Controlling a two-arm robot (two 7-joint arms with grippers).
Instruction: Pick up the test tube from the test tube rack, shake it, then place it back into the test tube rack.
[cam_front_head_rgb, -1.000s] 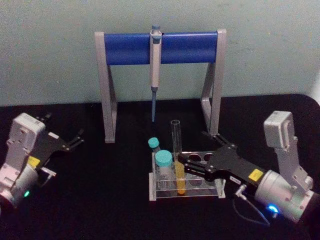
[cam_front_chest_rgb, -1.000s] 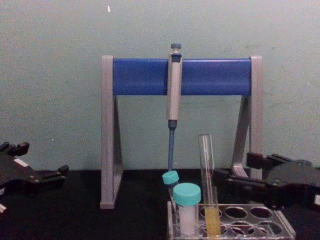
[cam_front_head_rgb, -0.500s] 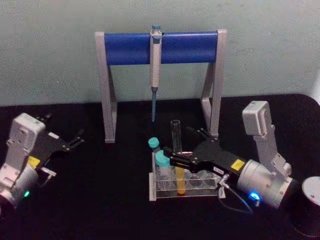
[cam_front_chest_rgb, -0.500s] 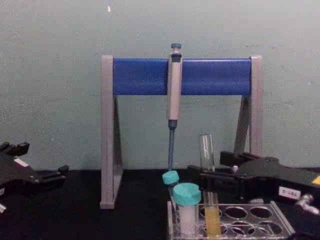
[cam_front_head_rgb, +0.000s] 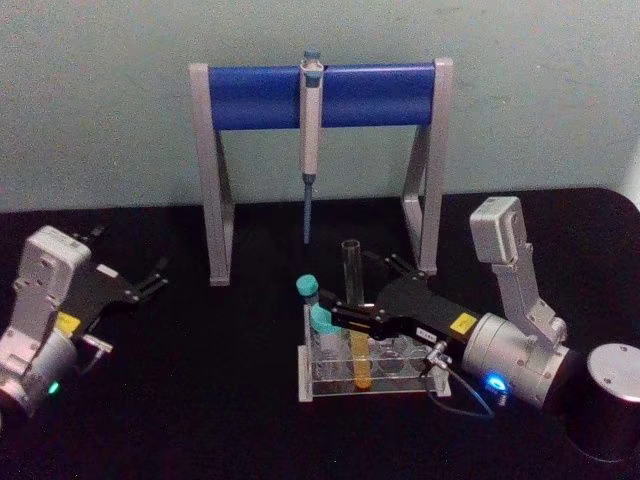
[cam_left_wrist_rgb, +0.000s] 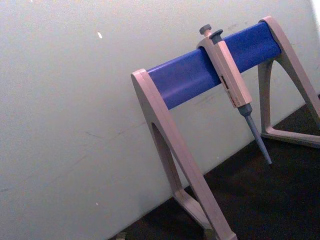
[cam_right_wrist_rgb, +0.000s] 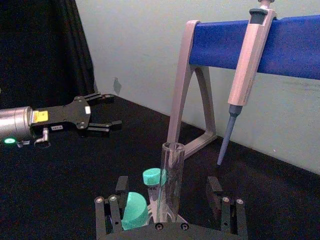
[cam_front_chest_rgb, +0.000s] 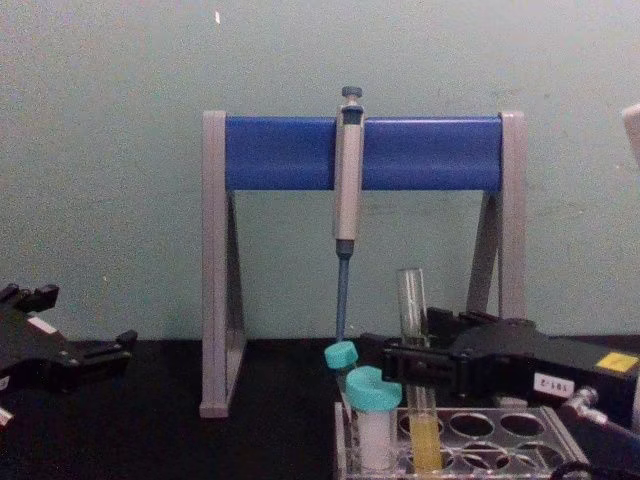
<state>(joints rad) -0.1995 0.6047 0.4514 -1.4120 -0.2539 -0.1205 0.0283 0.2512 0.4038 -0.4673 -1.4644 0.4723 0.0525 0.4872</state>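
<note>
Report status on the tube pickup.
Right gripper open, straddling the test tube. Tube upright, seated in test tube rack. Left gripper open, parked far left. Teal-capped tube close beside the grasp.

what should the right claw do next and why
Probably close the right claw on the test tube: the claw stands open with the tube between its fingers, and the tube stands upright in the test tube rack. The left claw is parked, open, far to the left.
</note>
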